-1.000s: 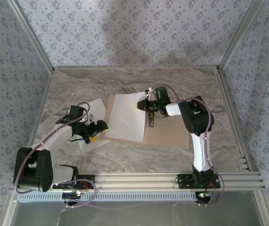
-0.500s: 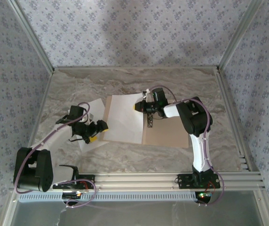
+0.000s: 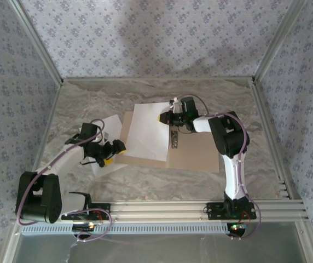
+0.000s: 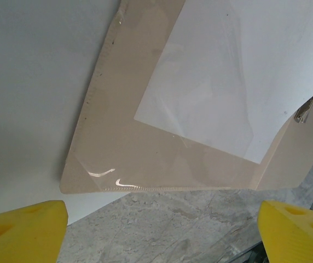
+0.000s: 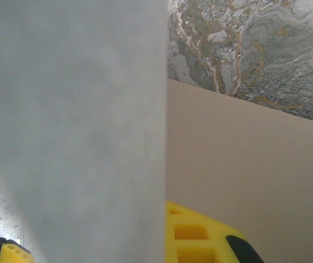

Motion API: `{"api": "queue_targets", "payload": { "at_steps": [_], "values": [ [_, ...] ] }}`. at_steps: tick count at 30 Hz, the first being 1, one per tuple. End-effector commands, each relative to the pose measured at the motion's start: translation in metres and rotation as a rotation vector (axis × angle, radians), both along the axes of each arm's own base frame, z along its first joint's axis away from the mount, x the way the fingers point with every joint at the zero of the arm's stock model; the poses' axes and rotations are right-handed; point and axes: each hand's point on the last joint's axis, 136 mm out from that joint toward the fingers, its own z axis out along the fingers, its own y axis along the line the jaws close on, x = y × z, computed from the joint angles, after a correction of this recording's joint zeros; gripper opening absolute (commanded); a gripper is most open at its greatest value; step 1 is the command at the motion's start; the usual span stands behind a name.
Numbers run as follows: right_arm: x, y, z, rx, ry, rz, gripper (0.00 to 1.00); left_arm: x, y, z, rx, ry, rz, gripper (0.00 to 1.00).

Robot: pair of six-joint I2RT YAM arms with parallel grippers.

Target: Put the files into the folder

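The right gripper (image 3: 164, 117), fingers clamped on the first file sheet (image 3: 146, 131), has drawn it toward the far edge of the tabletop (image 3: 118, 93). The sheet now overhangs the far edge of the folder (image 3: 195, 153), so it likely needs realigning. The left gripper (image 3: 112, 152), fingers apart, hovers over the second file sheet (image 3: 108, 127) toward the left edge; the folder's right leaf offers room.

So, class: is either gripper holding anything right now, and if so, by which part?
The right gripper is shut on one white sheet, pinching its right edge towards the far corner. The left gripper is open and holds nothing.
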Motion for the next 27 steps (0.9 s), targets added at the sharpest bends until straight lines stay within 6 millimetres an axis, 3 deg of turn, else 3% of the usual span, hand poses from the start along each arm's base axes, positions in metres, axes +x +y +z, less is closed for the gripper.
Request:
{"api": "queue_targets", "payload": {
  "at_steps": [1, 9, 27],
  "values": [
    [-0.003, 0.012, 0.010, 0.021, -0.023, 0.026, 0.00, 0.000, 0.001, 0.006, -0.006, -0.016, -0.006, 0.90],
    [-0.017, 0.030, 0.003, 0.039, -0.013, 0.061, 0.00, 0.000, 0.000, 0.005, -0.007, -0.015, -0.006, 0.90],
    [-0.030, 0.046, -0.005, 0.035, -0.009, 0.139, 0.01, 0.000, 0.000, 0.002, -0.006, -0.004, -0.008, 0.90]
  ]
}}
